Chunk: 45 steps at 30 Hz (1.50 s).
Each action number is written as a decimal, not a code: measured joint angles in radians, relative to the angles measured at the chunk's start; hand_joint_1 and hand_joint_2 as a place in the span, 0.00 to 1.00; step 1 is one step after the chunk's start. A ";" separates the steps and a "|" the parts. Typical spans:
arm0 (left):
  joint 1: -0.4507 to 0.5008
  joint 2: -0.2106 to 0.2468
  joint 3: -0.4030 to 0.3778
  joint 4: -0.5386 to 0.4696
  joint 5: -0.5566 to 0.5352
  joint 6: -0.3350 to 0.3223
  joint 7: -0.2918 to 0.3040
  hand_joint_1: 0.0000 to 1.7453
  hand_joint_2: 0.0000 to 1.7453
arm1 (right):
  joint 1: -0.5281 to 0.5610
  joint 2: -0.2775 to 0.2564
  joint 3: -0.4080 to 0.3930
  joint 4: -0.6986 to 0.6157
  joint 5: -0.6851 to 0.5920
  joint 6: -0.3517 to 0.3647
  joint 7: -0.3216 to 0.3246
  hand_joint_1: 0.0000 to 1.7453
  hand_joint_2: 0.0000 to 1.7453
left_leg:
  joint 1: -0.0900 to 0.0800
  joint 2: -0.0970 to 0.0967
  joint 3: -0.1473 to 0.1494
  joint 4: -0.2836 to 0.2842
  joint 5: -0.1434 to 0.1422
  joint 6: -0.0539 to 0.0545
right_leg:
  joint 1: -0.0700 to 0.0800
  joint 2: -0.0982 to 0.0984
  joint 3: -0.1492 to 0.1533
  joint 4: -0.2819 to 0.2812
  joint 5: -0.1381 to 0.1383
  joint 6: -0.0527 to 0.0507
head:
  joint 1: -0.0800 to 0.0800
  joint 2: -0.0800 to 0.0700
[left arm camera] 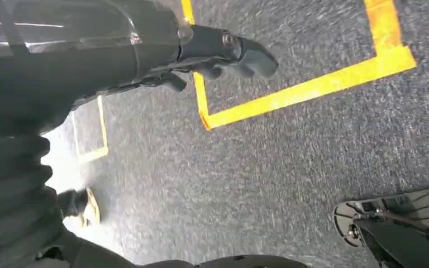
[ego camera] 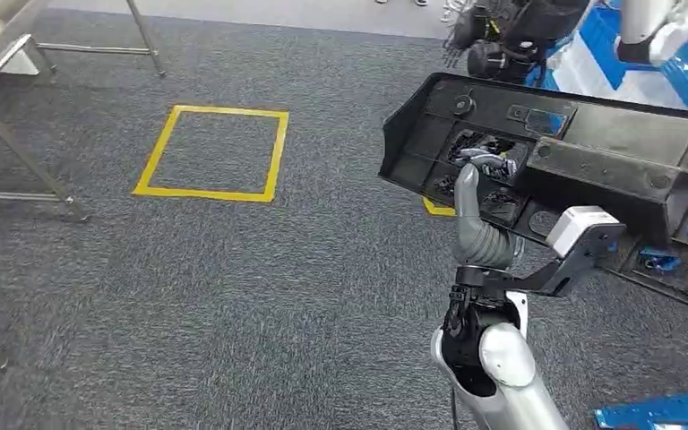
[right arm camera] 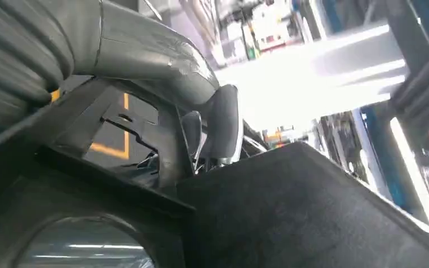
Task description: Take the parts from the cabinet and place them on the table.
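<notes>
While rt arm reaches up from below, notes per view:

Head view – part: large black plastic panel (ego camera: 591, 148), long, w/ many cutouts, held off the grey carpet (ego camera: 260, 296), tilted, running from mid-frame to the rt edge.
Head view – rt hand: right hand (ego camera: 477, 202) at panel's lower left section, thumb up along the face, fingers hooked into a cutout; grips the panel.
Head view – floor: yellow tape square (ego camera: 215, 152) on carpet, well apart from panel, to its left; metal frame legs (ego camera: 18, 152) at far left; blue racks (ego camera: 609, 45) behind panel.

Left wrist view – left hand: left hand (left arm camera: 223, 53) over the carpet, dark fingers curled in, nothing in them.
Left wrist view – floor: yellow tape corner just past the fingers.

Right wrist view – rt hand: grey thumb (right arm camera: 223, 125) pressed against panel edge, fingers behind a rib; holding the panel.
Right wrist view – part: panel's dark surfaces close up, yellow tape visible thru an opening.
</notes>
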 joint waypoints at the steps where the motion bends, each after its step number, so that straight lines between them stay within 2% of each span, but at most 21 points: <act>1: 0.001 -0.001 0.000 0.000 0.000 0.000 0.001 0.00 1.00 | 0.003 -0.002 0.000 0.000 -0.002 0.000 0.000 1.00 1.00 | -0.004 -0.016 0.001 0.000 0.001 0.001 | 0.004 0.001 -0.019 0.026 0.006 -0.007 | 0.004 0.000; 4: 0.001 -0.006 0.000 0.000 -0.002 0.000 0.003 0.00 1.00 | 0.003 -0.006 0.003 -0.003 -0.002 0.000 0.000 1.00 1.00 | -0.009 -0.062 0.005 -0.001 0.004 0.005 | 0.022 0.023 0.042 -0.138 0.129 -0.037 | 0.007 0.000; 5: 0.001 -0.007 0.000 0.000 -0.002 0.000 0.003 0.00 1.00 | 0.003 -0.008 0.003 -0.008 -0.003 0.000 0.000 1.00 1.00 | -0.007 -0.075 0.006 -0.002 0.005 0.007 | 0.030 0.057 0.081 -0.230 0.175 -0.048 | 0.008 0.000; 6: 0.001 -0.012 -0.001 -0.002 -0.003 0.000 0.005 0.00 1.00 | 0.003 -0.009 0.005 -0.012 -0.003 0.000 0.000 1.00 1.00 | -0.006 -0.086 0.005 -0.003 0.008 0.007 | 0.030 0.087 0.102 -0.269 0.169 -0.058 | 0.005 0.000; 10: 0.003 -0.013 -0.007 -0.002 -0.005 0.001 0.011 0.00 1.00 | 0.002 -0.013 0.008 -0.023 -0.003 0.000 0.000 1.00 1.00 | 0.001 -0.138 -0.001 -0.021 0.026 -0.013 | 0.035 0.045 0.120 -0.311 0.182 -0.075 | 0.016 0.000; 11: 0.004 -0.011 -0.008 -0.002 -0.008 0.001 0.015 0.00 1.00 | 0.001 -0.013 0.009 -0.028 -0.003 0.000 -0.001 1.00 1.00 | -0.005 -0.101 -0.002 -0.013 0.019 -0.008 | 0.024 0.023 0.135 -0.348 0.200 -0.067 | 0.015 0.000; 12: 0.004 -0.010 -0.009 -0.002 -0.012 0.002 0.017 0.00 1.00 | 0.004 -0.014 0.010 -0.031 -0.002 0.000 0.000 1.00 1.00 | -0.017 -0.016 -0.015 0.009 -0.008 -0.016 | 0.027 0.017 0.146 -0.369 0.208 -0.071 | 0.003 0.000; 16: 0.003 -0.002 -0.010 0.000 -0.015 0.006 0.018 0.00 1.00 | 0.012 -0.016 0.010 -0.035 0.001 0.000 0.003 1.00 1.00 | 0.010 0.007 -0.131 0.244 -0.112 -0.051 | 0.016 -0.045 0.148 -0.373 0.209 -0.063 | -0.020 0.000; 19: 0.005 0.005 -0.017 0.000 -0.016 0.007 0.020 0.00 1.00 | 0.013 -0.018 0.010 -0.035 0.001 0.000 0.005 1.00 1.00 | 0.033 0.038 -0.051 0.096 -0.013 -0.089 | -0.002 -0.084 0.147 -0.351 0.192 -0.037 | -0.028 0.000; 20: 0.005 0.007 -0.018 0.001 -0.019 0.008 0.021 0.00 1.00 | 0.013 -0.018 0.010 -0.035 0.001 0.000 0.006 1.00 1.00 | 0.039 0.086 -0.004 0.014 0.020 -0.102 | -0.006 -0.093 0.147 -0.333 0.179 -0.025 | -0.029 0.000; 21: 0.004 0.005 -0.019 0.000 -0.019 0.008 0.021 0.00 1.00 | 0.012 -0.019 0.010 -0.036 0.001 0.000 0.006 1.00 1.00 | 0.026 0.145 0.002 0.010 -0.010 -0.100 | -0.003 -0.097 0.141 -0.320 0.167 -0.014 | -0.043 0.000; 23: 0.004 0.008 -0.022 0.001 -0.019 0.010 0.019 0.00 1.00 | 0.010 -0.019 0.013 -0.038 0.002 0.000 0.008 1.00 1.00 | 0.026 0.123 -0.004 0.009 -0.008 -0.050 | 0.000 -0.112 0.144 -0.301 0.154 -0.005 | -0.033 0.000; 25: 0.003 0.011 -0.024 0.002 -0.018 0.009 0.017 0.00 1.00 | 0.008 -0.018 0.014 -0.039 0.001 0.000 0.008 1.00 1.00 | 0.023 0.095 -0.008 0.010 -0.007 -0.035 | -0.005 -0.134 0.148 -0.302 0.151 -0.004 | -0.028 0.000; 26: 0.002 0.011 -0.024 0.002 -0.016 0.009 0.016 0.00 1.00 | 0.005 -0.018 0.014 -0.039 -0.002 0.000 0.008 1.00 1.00 | 0.024 0.079 -0.007 0.009 -0.004 -0.027 | -0.011 -0.117 0.147 -0.297 0.141 0.003 | -0.024 0.000; 28: -0.001 0.010 -0.024 0.000 -0.014 0.008 0.015 0.00 1.00 | 0.003 -0.018 0.015 -0.039 -0.005 0.000 0.006 1.00 1.00 | 0.024 0.050 -0.008 0.009 -0.001 -0.019 | -0.012 -0.022 0.115 -0.205 0.069 0.000 | -0.014 0.000; 31: -0.004 0.008 -0.024 0.000 -0.014 0.006 0.015 0.00 1.00 | 0.003 -0.018 0.019 -0.036 -0.006 0.000 0.005 1.00 1.00 | 0.015 -0.002 -0.009 0.009 0.003 -0.009 | -0.002 0.001 0.012 0.015 -0.014 -0.013 | 0.006 0.000; 34: -0.002 0.007 -0.025 0.000 -0.013 0.003 0.015 0.00 1.00 | 0.002 -0.018 0.024 -0.032 -0.008 0.000 -0.001 1.00 1.00 | 0.005 -0.060 -0.009 0.008 0.009 -0.002 | 0.014 0.017 0.042 -0.090 0.086 -0.046 | 0.014 0.000; 37: -0.003 0.002 -0.025 -0.002 -0.013 0.003 0.014 0.00 1.00 | -0.004 -0.018 0.029 -0.033 -0.009 0.000 -0.005 1.00 1.00 | 0.006 -0.107 -0.014 0.007 0.018 -0.007 | 0.023 0.103 0.118 -0.277 0.155 -0.078 | 0.005 0.000; 41: 0.003 0.005 -0.025 -0.002 -0.013 0.003 0.015 0.00 1.00 | -0.011 -0.014 0.040 -0.032 -0.021 0.000 -0.011 1.00 1.00 | 0.008 -0.151 -0.022 -0.010 0.038 -0.032 | 0.018 0.050 0.128 -0.320 0.181 -0.074 | 0.018 0.000; 43: 0.003 0.008 -0.026 -0.002 -0.013 0.000 0.016 0.00 1.00 | -0.012 -0.010 0.046 -0.031 -0.028 0.001 -0.014 1.00 1.00 | -0.004 0.002 -0.047 0.039 -0.017 -0.040 | 0.018 0.025 0.141 -0.351 0.201 -0.072 | -0.009 0.000; 45: 0.001 0.010 -0.026 -0.002 -0.013 0.000 0.018 0.00 1.00 | -0.008 -0.009 0.053 -0.029 -0.031 0.001 -0.015 1.00 1.00 | 0.008 0.016 -0.104 0.174 -0.093 -0.051 | 0.017 -0.008 0.139 -0.352 0.204 -0.067 | -0.015 0.000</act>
